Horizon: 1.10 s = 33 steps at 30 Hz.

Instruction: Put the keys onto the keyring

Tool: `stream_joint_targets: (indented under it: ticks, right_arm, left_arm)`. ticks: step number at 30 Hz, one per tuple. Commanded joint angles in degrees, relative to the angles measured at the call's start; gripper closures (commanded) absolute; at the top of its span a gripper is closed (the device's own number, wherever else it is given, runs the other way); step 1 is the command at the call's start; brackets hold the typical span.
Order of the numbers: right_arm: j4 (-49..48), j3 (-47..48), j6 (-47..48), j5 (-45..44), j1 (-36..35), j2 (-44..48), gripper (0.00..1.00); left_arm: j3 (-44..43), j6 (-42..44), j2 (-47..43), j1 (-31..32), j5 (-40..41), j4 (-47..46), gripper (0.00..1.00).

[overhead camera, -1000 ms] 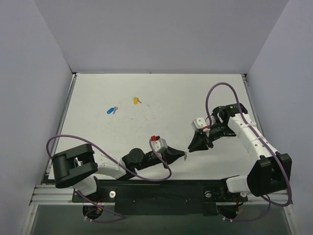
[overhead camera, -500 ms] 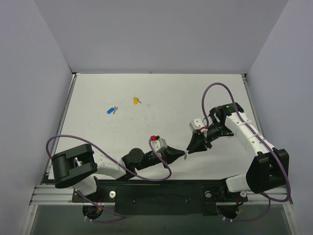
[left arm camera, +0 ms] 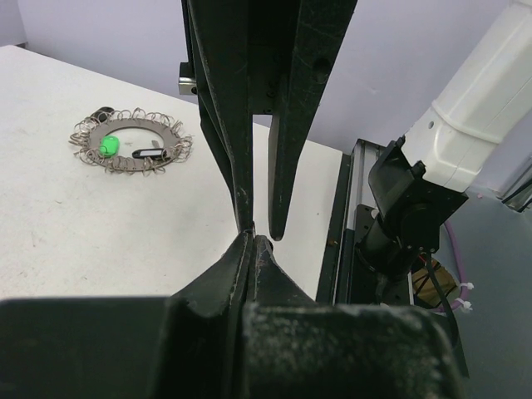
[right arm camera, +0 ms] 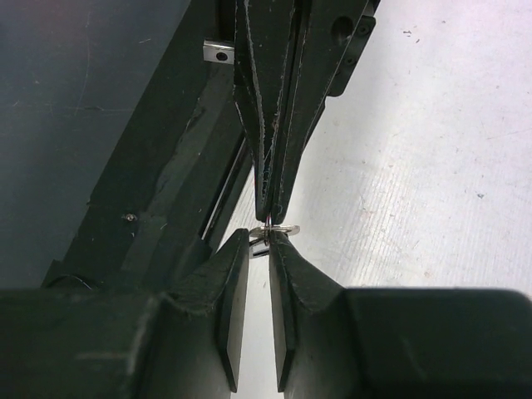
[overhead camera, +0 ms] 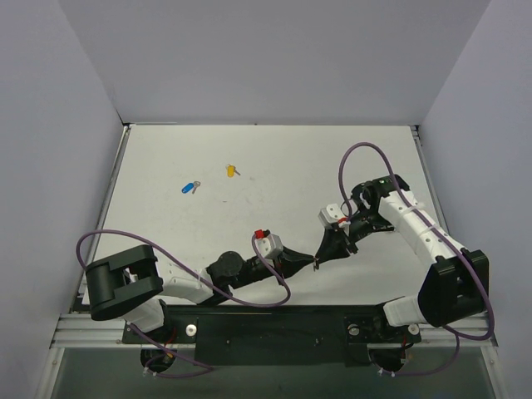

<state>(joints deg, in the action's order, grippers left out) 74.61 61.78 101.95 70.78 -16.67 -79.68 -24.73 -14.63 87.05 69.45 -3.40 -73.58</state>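
Above the counter (overhead camera: pixel 332 158), the left hand (right arm camera: pixel 272 208) is clamping the keyring (right arm camera: pixel 281 226) while the right hand (left arm camera: pixel 261 226) is closing on a small silver piece (right arm camera: pixel 258 244) against it.

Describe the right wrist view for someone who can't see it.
The left gripper, shut, holds a small metal ring at its tip. The right gripper below is closing on a tiny silver piece right by it, above the white table.

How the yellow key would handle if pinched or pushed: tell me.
Probably very light: the yellow key is a mere speck on the table, so a push would likely skid it rather than roll it, since it appears to lie flat. That low profile may make pinching fiddly. It looks like metal and hard plastic, so likely stiff, not floppy.
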Motion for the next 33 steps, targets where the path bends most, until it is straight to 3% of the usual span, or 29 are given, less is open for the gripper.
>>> stream_joint_targets:
  ticks: [1, 4, 6, 11, 16, 19, 22, 25, 33]
  right_arm:
    - [15.39, -0.08, 1.50, 1.55, -0.91, -0.65, 0.89]
    - [15.22, -0.08, 1.32, 1.46, -1.09, -0.83, 0.92]
    - [15.30, 0.18, 1.23, 1.29, -1.18, -0.92, 0.99]
    - [15.22, 1.32, -0.61, 0.24, -1.35, -0.56, 1.00]
    - [15.22, 4.66, -6.22, -6.25, -1.35, -1.09, 1.00]
    - [14.78, 6.33, -9.40, -10.48, -1.35, -1.44, 1.00]
    - [12.94, 7.39, -13.78, -14.52, -1.35, -1.18, 1.00]
    - [7.16, 6.78, -21.41, -17.51, -1.44, 0.22, 1.00]
    - [-1.31, 5.19, -32.16, -22.36, -1.44, 1.90, 1.00]
  left_arm:
    - [-1.55, -0.22, -1.53, 0.07, 0.50, -15.72, 1.00]
    - [-1.55, -0.13, -1.61, 0.07, 0.67, -15.80, 1.00]
    - [-1.55, -0.22, -1.53, 0.07, 0.76, -15.89, 1.00]
    - [-1.29, -0.83, -1.61, 0.07, 1.46, -15.28, 1.00]
    - [0.56, -0.14, -5.39, 0.07, 2.52, -6.70, 0.54]
    - [0.13, 2.58, -12.75, 0.07, 2.87, 6.40, 0.45]
    - [-3.65, 5.05, -18.56, 0.07, 2.78, 29.37, 0.42]
    - [-7.86, 7.68, -19.37, 0.07, 2.96, 41.03, 0.41]
    - [-16.82, 10.94, -11.03, 1.39, 2.96, 43.70, 0.46]
